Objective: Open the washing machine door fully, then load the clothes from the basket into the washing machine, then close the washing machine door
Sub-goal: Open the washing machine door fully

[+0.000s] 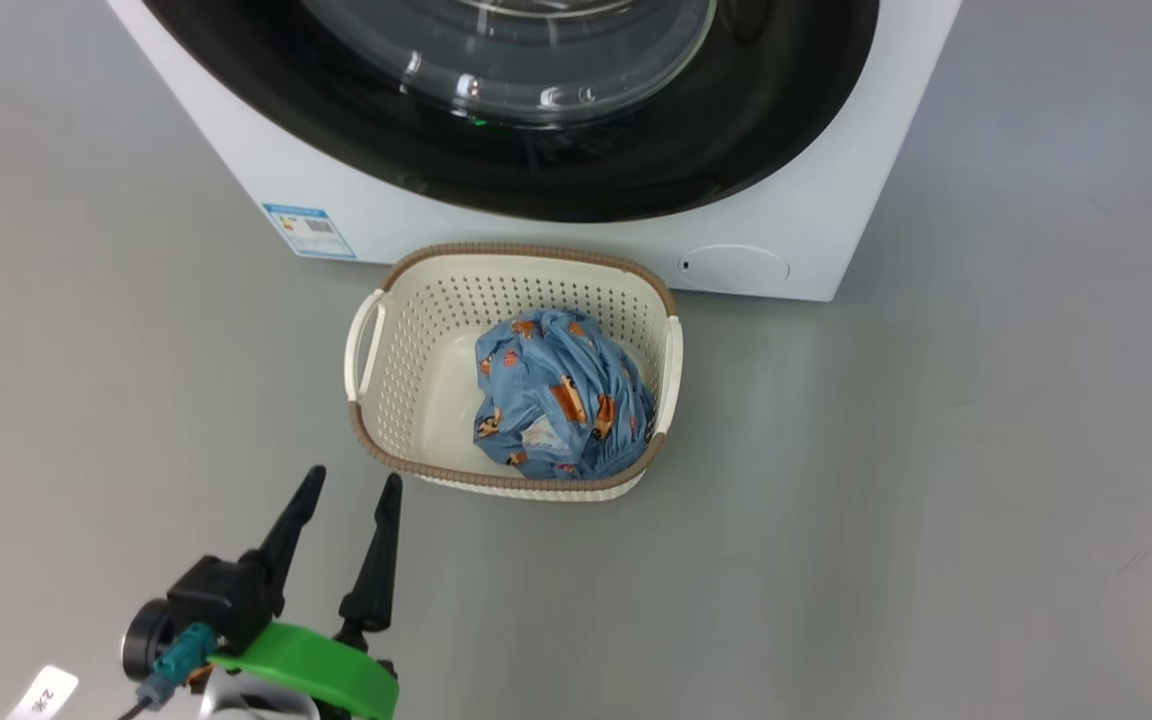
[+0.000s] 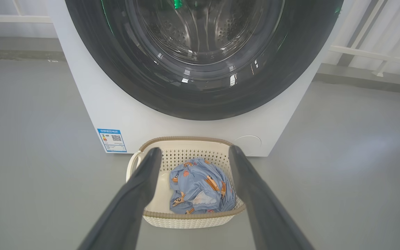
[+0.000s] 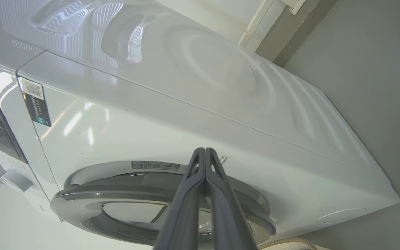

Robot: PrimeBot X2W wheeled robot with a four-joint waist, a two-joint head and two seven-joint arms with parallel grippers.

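1. A big white boxy front-loading washing machine stands on a smooth grey floor, filling the top of the head view.
2. Its large round door, a wide glossy black ring around a bulging clear glass window, covers the drum opening. Through the glass in the left wrist view, the perforated steel drum shows.
3. A small blue label sticker sits low on the machine's front at the left, and a round white hatch sits low at the right.
4. A small cream-white perforated plastic basket with a brown woven-look rim and 2 white side handles stands on the floor just in front of the machine, below the door.
5. A bundle of light blue soft clothes printed with small orange and brown figures lies crumpled inside the basket, toward its right side.
6. The left gripper hovers at the lower left of the head view, near the basket's near left corner, its 2 long dark fingers spread wide with nothing between them.
7. The right gripper is raised by the machine's right side. Its 2 fingers are pressed together, holding nothing, with tips over the white front panel just past the door's rim; whether they touch it I cannot tell.
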